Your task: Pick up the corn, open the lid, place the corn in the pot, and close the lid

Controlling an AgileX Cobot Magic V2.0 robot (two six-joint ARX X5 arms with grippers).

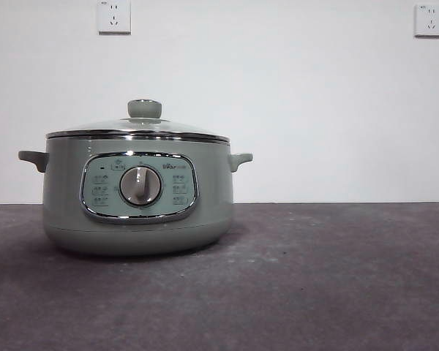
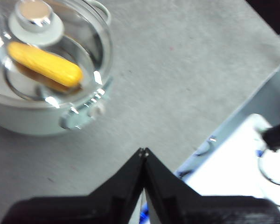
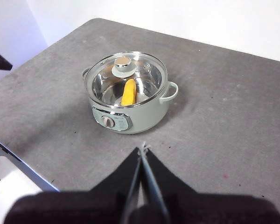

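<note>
Looking level across the grey table point(image 1: 336, 278), we see the sage-green electric pot point(image 1: 135, 212) standing left of centre, its chrome-framed control panel point(image 1: 138, 186) and grey dial point(image 1: 140, 185) facing us, a small side handle point(image 1: 241, 159) jutting out at each side. We find the glass lid point(image 1: 137, 130) seated on the pot's rim, its green knob point(image 1: 144, 109) upright on top. Through the glass, in both wrist views, we make out the corn point(image 3: 129, 92) lying inside the pot on the steel bottom, beside and partly under the knob. We see our left gripper point(image 2: 143, 153) hanging above bare table just off the pot's dial side, its black jaws pressed together and empty. Our right gripper point(image 3: 143, 149) hangs farther back and higher, well apart from the pot, jaws likewise closed on nothing. Two white wall sockets point(image 1: 114, 16) sit high on the pale wall behind
</note>
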